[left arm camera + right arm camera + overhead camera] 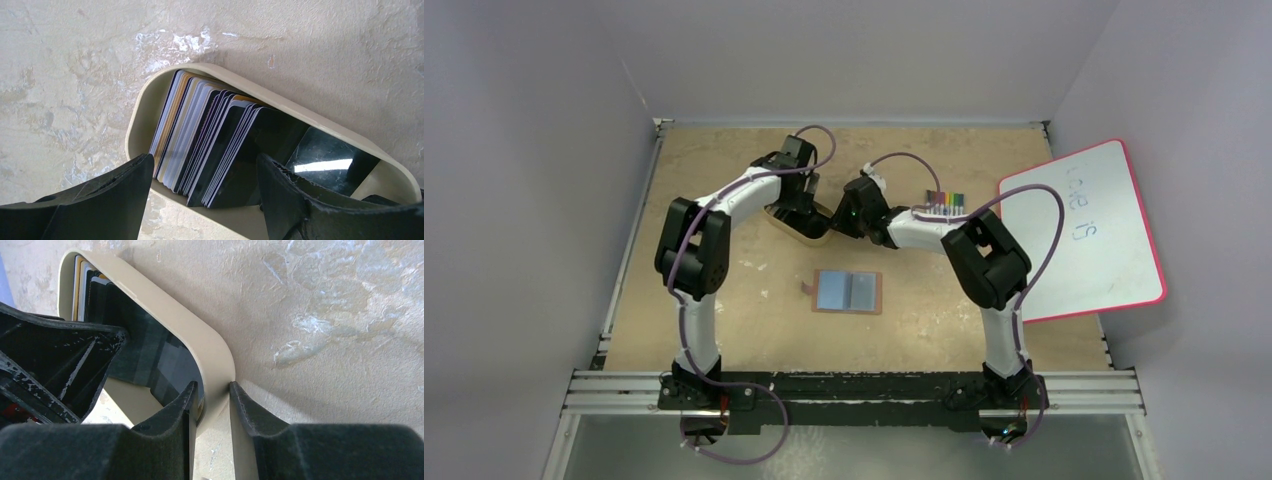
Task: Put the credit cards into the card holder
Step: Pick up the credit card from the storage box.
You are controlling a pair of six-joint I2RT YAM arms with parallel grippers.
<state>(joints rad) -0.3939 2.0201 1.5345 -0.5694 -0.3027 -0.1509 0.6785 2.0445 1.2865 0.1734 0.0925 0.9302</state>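
Observation:
The credit cards stand on edge as a fanned stack, mostly dark with some white and yellow ones, in a tan oval tray. My left gripper is open just above the stack, one finger on each side of it, touching no card. My right gripper is shut on the tray's wall, one finger inside and one outside. The cards also show in the right wrist view. The card holder lies open and flat, blue-grey inside up, nearer the arm bases, with no card visible in it.
A pack of coloured markers lies right of the tray. A pink-framed whiteboard leans at the right edge. Both grippers crowd together over the tray at the table's middle back.

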